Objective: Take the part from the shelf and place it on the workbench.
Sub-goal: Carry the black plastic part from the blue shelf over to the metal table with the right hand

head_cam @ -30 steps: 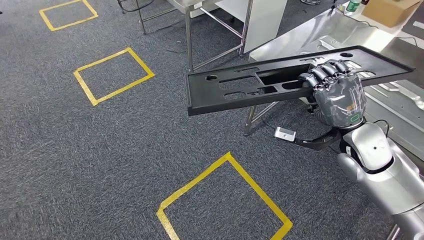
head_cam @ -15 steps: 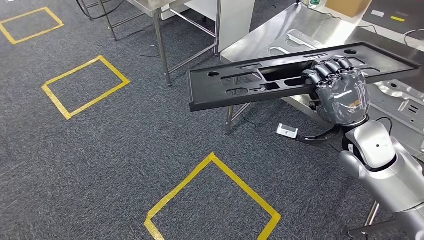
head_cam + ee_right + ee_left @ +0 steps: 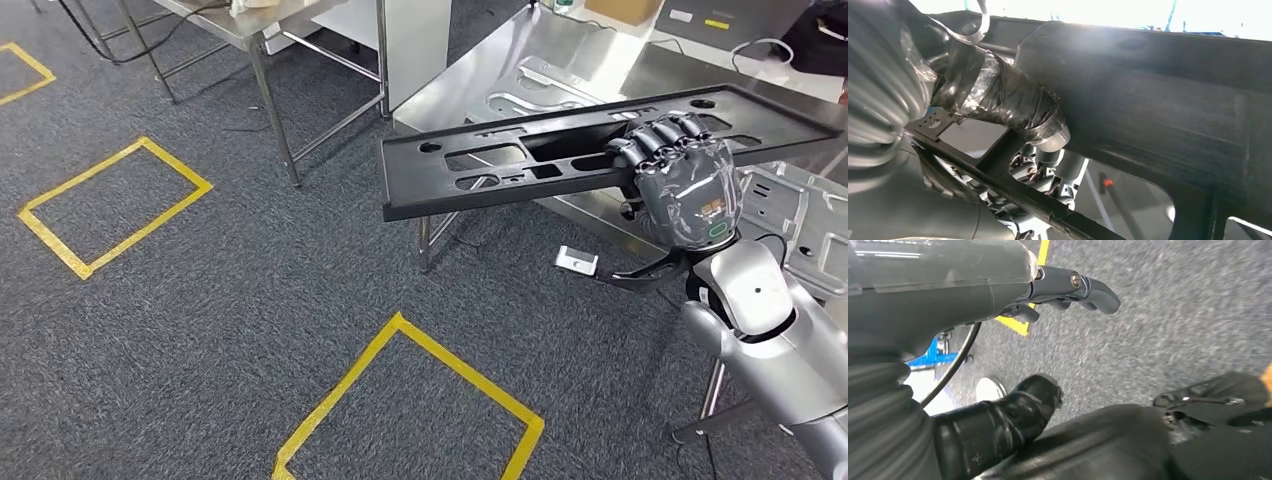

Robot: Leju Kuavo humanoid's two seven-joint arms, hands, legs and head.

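right hand (image 3: 683, 190) grips black part (image 3: 500, 170) (level) above workbench (image 3: 600, 75); left hand (image 3: 998, 305) holds nothing

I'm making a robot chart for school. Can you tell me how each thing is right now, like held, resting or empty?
black part: held up in the air, roughly level, not yet on the workbench.
right hand: grips the part.
left hand: holds nothing, fingers apart, above the carpet.
workbench: metal parts lying on it.
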